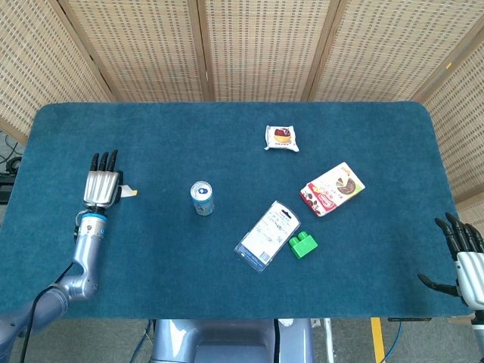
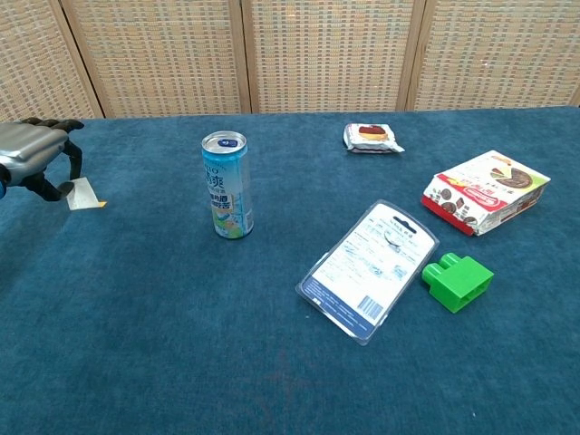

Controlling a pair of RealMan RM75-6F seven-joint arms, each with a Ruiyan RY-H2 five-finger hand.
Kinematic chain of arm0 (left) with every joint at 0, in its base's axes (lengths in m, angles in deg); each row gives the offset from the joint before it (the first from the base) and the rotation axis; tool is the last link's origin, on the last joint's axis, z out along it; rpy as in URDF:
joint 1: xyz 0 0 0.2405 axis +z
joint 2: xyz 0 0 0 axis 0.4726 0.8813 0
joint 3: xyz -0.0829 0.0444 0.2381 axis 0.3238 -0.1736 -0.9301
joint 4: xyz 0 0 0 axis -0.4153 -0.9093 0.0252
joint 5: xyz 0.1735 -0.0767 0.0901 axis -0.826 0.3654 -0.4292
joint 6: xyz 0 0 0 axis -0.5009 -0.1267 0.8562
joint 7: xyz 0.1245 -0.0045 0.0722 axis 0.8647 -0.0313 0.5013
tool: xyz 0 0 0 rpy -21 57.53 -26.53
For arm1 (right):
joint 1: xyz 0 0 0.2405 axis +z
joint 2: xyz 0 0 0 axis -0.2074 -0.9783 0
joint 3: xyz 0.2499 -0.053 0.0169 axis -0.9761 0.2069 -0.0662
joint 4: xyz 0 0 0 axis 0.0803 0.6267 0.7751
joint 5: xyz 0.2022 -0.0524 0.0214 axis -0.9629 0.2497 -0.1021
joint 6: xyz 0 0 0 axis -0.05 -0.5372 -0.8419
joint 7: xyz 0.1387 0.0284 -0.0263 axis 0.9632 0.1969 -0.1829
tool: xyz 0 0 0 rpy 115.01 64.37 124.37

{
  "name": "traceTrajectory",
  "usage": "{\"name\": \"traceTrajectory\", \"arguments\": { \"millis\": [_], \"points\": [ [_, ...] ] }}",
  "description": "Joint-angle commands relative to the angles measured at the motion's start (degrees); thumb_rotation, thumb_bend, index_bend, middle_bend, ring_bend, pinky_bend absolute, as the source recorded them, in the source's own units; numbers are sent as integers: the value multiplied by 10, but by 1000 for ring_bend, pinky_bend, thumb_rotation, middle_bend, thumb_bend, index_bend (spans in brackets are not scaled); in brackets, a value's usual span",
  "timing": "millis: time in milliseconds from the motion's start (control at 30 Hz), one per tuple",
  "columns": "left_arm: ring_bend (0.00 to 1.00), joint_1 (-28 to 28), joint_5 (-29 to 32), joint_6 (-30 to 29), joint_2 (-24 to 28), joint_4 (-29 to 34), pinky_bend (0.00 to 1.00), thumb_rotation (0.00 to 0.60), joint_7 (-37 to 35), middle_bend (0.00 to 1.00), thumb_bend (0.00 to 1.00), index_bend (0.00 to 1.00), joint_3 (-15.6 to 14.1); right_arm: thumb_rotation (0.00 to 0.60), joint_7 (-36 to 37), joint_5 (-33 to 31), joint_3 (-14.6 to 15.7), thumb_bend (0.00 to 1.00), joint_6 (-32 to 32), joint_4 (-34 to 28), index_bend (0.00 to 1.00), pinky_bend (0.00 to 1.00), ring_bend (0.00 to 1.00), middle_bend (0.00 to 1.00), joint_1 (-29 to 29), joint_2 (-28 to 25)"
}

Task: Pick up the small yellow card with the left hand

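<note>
The small yellow card stands tilted up at the table's left side, its pale face showing and one yellow corner low by the cloth. My left hand is right beside it, fingers curled over, pinching the card's left edge between thumb and fingers. My right hand hangs at the table's near right corner with fingers spread and nothing in it; the chest view does not show it.
A blue-and-white can stands upright right of the card. Further right lie a clear blister pack, a green block, a red snack box and a small wrapped cake.
</note>
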Motion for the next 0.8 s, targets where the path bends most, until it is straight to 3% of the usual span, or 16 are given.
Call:
{"name": "traceTrajectory", "arguments": {
  "millis": [33,367,567,800],
  "points": [
    [0,-1,-1,-3,3,2,0,600,-1,0,484,573,1,600,0,0,0,102,-1,0,0,0,0,0,-1,0],
    [0,3,-12,-33,26,37,0,600,-11,0,460,574,6,600,2,0,0,102,-1,0,0,0,0,0,-1,-1],
    [0,22,-22,-57,77,124,0,600,-38,0,387,560,8,600,-1,2,2,103,-1,0,0,0,0,0,-1,0],
    [0,71,-32,-89,154,264,0,600,-52,0,197,288,-12,600,-6,3,2,105,-3,-2,0,0,0,0,-1,1]
  ]
}}
